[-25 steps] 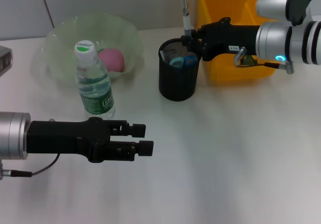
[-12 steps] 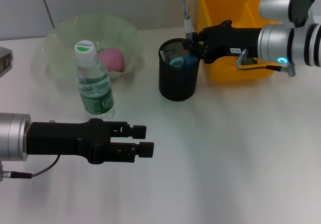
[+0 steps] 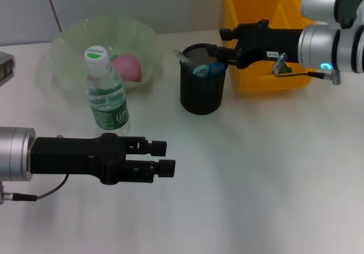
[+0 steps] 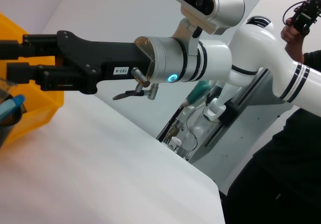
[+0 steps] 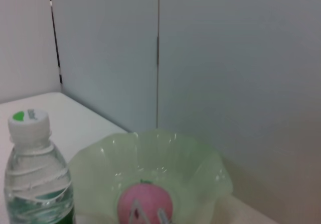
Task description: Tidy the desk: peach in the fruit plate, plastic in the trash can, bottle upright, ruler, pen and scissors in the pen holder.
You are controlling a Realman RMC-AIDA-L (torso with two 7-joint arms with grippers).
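Head view: the right gripper [image 3: 225, 42], fingers parted and empty, hovers over the black mesh pen holder [image 3: 202, 87]; the pen it held upright earlier is gone from its grasp. The left gripper [image 3: 164, 156], wide open, holds nothing beside the upright clear plastic bottle [image 3: 106, 94]. Right wrist view: the pink peach [image 5: 144, 202] lies in the wavy translucent green fruit plate [image 5: 198, 171].

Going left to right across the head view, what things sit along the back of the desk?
Fruit plate → bottle → peach → pen holder → yellow bin.
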